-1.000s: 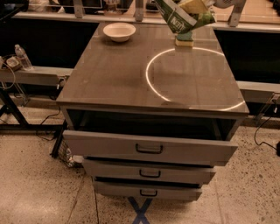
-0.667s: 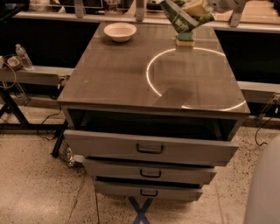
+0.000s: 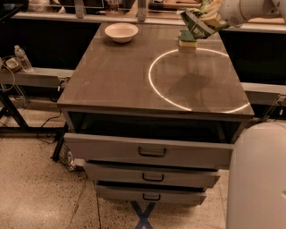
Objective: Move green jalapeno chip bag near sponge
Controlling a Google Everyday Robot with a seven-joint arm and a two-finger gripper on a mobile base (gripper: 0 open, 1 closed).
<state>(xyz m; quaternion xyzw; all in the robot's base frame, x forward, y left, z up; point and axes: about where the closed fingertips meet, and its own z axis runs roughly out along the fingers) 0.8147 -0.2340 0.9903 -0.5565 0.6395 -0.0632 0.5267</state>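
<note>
At the near right edge, part of the robot's rounded white body (image 3: 255, 179) is seen. On the speckled floor in front of the cabinet, a blue tape cross (image 3: 144, 214) is laid. Above it, three grey drawers are stacked, each pulled out a little, with the top drawer (image 3: 152, 152) pulled out furthest and its dark handle facing the viewer. A grey-brown tabletop (image 3: 111, 76) is set over the drawers. A bright ring of light (image 3: 151, 67) is cast on the right half of the tabletop, and a soft shadow is seen inside it. To the left, beyond the table's edge, a clear water bottle (image 3: 21, 58) is stood on a lower shelf. At the far left of the tabletop, a pale bowl (image 3: 121, 31) is placed upright, well apart from everything else. At the far right of the tabletop, just beyond the ring, the sponge (image 3: 187, 40) is laid flat, dark green layer up and yellow layer beneath. Directly over the sponge, the green jalapeno chip bag (image 3: 195, 26) is held tilted in the air, its lower corner just right of the sponge; whether the two touch cannot be told. The bag is clamped by the gripper (image 3: 213, 19), which is reached in from the far right on a white arm (image 3: 248, 9).
</note>
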